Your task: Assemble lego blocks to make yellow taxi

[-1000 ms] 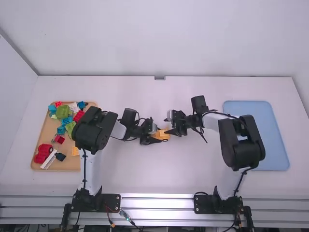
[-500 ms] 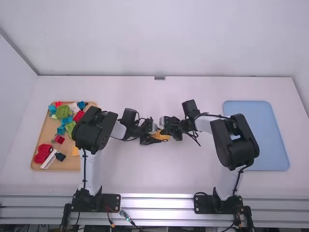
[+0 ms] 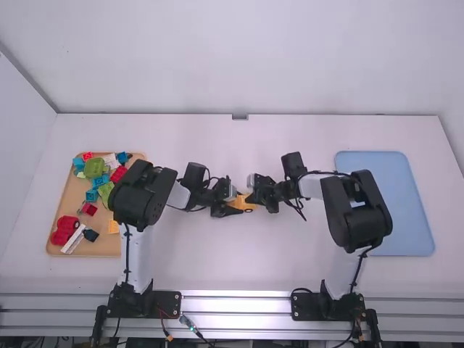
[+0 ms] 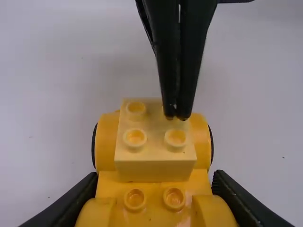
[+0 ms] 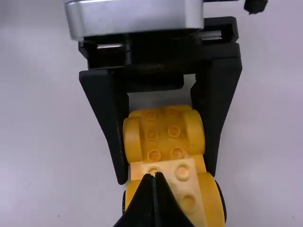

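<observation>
The white surface (image 3: 239, 268) spreads between a brown tray (image 3: 101, 246) of coloured blocks (image 3: 94, 167) near its left edge and a blue tray (image 3: 399, 225) toward its right edge, and it runs on past both arms to the far edge, with a further stretch of it on the near side, between the arms. The yellow car base (image 5: 163, 130) is near the middle, between the left gripper (image 3: 239, 203) and the right gripper (image 3: 249, 198). The left fingers lie along both sides of the base, holding it; a pale yellow block (image 4: 154, 163) sits on its studs, between the dark-edged wheels (image 4: 211, 144). The right fingers are pressed together, nothing between them, their tips at one corner of the pale block, over a stud; whether they touch it I cannot tell. The left arm (image 3: 141, 196) stands at the near edge, its bulky black joint over the right side of the brown tray, its wrist stretched rightward. The right arm (image 3: 359, 210) bends above the blue tray's left edge, and its wrist points left, toward the other gripper.
</observation>
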Controlling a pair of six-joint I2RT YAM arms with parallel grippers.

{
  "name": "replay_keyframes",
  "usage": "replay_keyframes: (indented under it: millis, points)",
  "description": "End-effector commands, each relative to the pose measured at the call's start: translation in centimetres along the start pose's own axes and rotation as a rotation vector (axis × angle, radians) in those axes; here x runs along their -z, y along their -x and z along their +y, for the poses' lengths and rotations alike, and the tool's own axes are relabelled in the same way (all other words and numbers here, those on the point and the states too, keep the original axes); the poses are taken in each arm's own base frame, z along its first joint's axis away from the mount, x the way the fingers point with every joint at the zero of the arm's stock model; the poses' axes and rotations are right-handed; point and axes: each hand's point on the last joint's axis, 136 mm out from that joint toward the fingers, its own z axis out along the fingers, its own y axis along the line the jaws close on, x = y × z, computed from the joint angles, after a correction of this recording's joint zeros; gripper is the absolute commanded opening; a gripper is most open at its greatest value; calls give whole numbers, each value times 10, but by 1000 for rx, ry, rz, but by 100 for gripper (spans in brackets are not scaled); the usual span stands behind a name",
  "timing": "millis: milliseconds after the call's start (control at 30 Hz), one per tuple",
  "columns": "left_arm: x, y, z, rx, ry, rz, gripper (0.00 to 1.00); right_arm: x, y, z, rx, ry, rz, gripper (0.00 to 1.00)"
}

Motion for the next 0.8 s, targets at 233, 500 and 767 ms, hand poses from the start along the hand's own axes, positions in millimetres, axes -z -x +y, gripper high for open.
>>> replay_keyframes:
  millis: [233,500,767]
  points:
    - [-1,-21,-13,87,-8,56,38,5,9,-7,47,-40,-4,8]
    - [0,-29,-24,81,-20,66,59,61,76,-43,-23,-223,-53,99]
    - [13,-29,-15,155,23,102,99,67,76,-44,-32,-260,-13,99]
